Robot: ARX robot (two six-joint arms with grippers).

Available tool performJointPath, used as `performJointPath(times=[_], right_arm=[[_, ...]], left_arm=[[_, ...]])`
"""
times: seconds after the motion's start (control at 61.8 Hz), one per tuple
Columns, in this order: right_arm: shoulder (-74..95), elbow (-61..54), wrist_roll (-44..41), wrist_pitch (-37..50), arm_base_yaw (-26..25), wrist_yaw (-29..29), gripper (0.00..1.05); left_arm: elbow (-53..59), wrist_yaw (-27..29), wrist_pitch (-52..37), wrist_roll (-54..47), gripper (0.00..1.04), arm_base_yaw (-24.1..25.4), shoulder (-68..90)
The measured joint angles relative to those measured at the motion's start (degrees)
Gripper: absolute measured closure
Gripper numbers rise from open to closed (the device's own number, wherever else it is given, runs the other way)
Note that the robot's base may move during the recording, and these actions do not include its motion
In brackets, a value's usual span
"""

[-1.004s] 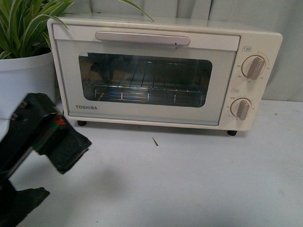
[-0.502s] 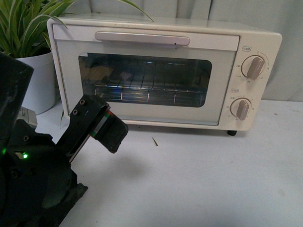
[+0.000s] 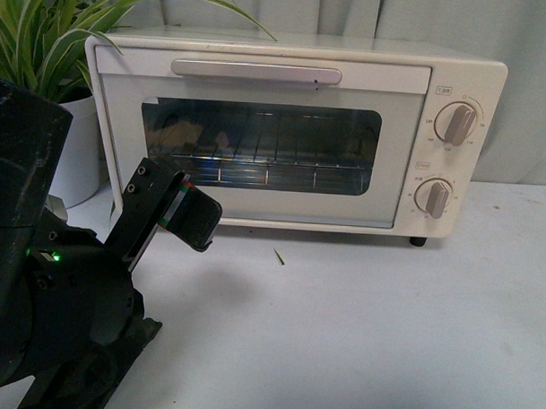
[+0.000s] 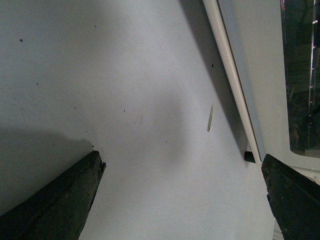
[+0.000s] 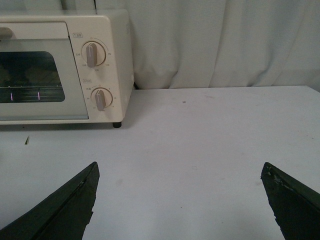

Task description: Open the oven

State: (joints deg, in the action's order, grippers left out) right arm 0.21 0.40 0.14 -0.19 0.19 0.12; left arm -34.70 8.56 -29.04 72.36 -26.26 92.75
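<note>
**Left arm up at the oven door, door shut**

My left gripper (image 4: 181, 159) is spread wide with nothing in it. Bare white table (image 3: 385, 334) shows between its fingers, and one finger (image 4: 295, 197) lies against the lower edge of the oven (image 3: 258, 132) door in the picture. I cannot tell whether it touches.

My right gripper (image 5: 180, 167) is also spread wide and empty, over open table well clear of the oven.

The oven stands along the table's far edge with its door closed. The bar handle (image 3: 256, 71) runs across the door's top, and two knobs (image 3: 457, 121) sit on its right. The markings around the knobs are too small to read.

The TOSHIBA lettering I could read a second ago is now behind my left arm, which has risen from the table's near left corner. Since half a second ago it has edged up slightly.

A thin sliver (image 3: 278, 255) lies on the table in front of the oven.
</note>
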Motion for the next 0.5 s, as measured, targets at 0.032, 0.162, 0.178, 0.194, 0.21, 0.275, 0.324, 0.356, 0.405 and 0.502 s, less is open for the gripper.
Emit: performJointPath(times=[0.032, 0.162, 0.178, 0.194, 0.21, 0.275, 0.324, 0.356, 0.405, 0.502], right_arm=[[0.0, 0.0, 0.0, 0.0, 0.0, 0.0, 0.09], [0.42, 0.2, 0.68, -0.79, -0.24, -0.81, 0.09], [0.74, 0.46, 1.14, -1.55, -0.35, -1.42, 0.09], [1.64, 1.07, 2.01, -2.95, -0.57, -2.45, 0.09], [2.27, 1.33, 2.45, -3.28, -0.66, -2.91, 0.09], [7.37, 3.28, 4.26, -2.43, -0.44, -3.3, 0.09], [11.34, 4.9, 4.42, -0.52, 0.59, -2.38, 0.09], [14.51, 6.36, 4.42, 1.07, 1.55, -1.81, 0.09], [20.0, 9.18, 4.46, 3.93, 3.74, -0.57, 0.09], [28.85, 14.4, 4.66, 8.11, 7.89, 0.81, 0.09]], left_arm=[[0.0, 0.02, -0.09, 0.04, 0.07, 0.0, 0.04], [0.0, 0.22, -0.15, 0.17, 0.07, 0.0, 0.17], [0.02, 0.24, -0.17, 0.17, 0.07, -0.02, 0.2], [0.02, 0.26, -0.17, 0.17, 0.07, 0.0, 0.2], [0.0, 0.31, -0.17, 0.17, 0.07, 0.0, 0.24], [0.02, 0.42, -0.22, 0.17, 0.07, 0.0, 0.28], [0.02, 0.46, -0.24, 0.17, 0.07, -0.02, 0.28], [0.02, 0.44, -0.24, 0.17, 0.07, 0.0, 0.28], [0.04, 0.46, -0.26, 0.2, 0.07, 0.0, 0.28], [0.15, 0.92, -0.24, 0.2, 0.07, 0.0, 0.26]])
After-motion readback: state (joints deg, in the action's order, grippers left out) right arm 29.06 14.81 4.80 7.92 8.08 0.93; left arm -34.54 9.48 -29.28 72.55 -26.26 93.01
